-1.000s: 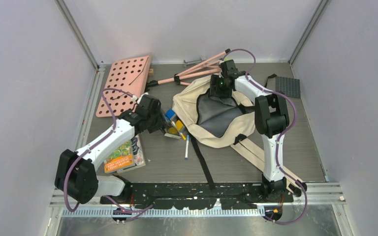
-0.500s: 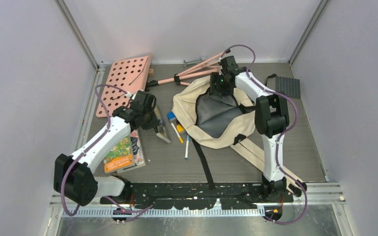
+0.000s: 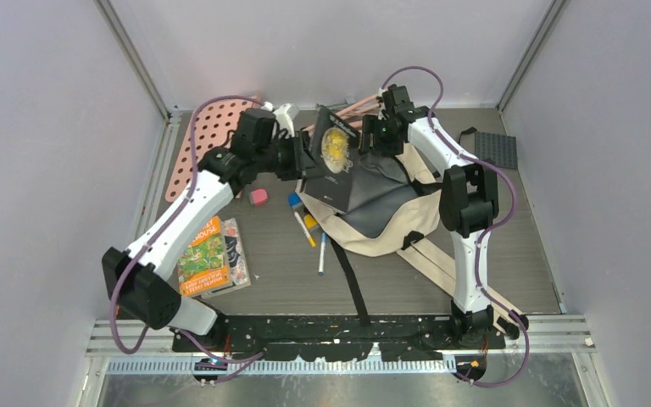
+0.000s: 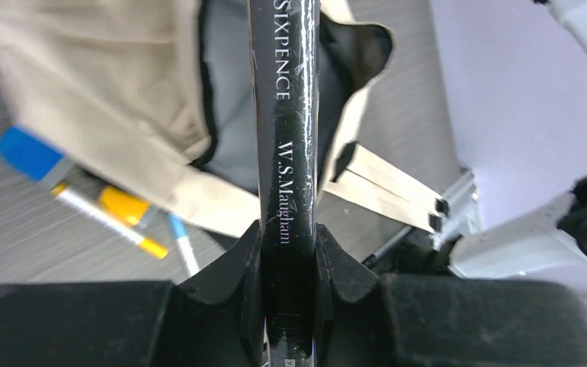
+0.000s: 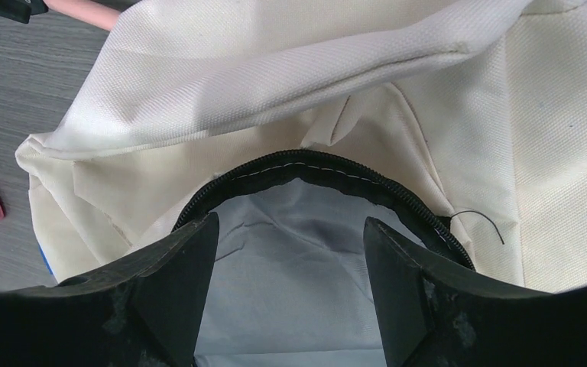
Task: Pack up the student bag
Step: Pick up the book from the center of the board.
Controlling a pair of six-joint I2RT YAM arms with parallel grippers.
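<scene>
One black book [image 3: 335, 174] tight in left jaws — one student bag [image 3: 390, 233] below wide-open, empty right jaws.

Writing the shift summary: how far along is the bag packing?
Done: student bag lies unzipped, grey lining showing; nothing visible inside. In hand: left gripper clamps the black book above the opening; right gripper open at the zipper rim. Left: colourful book, markers, pen, pink eraser on the table.
</scene>
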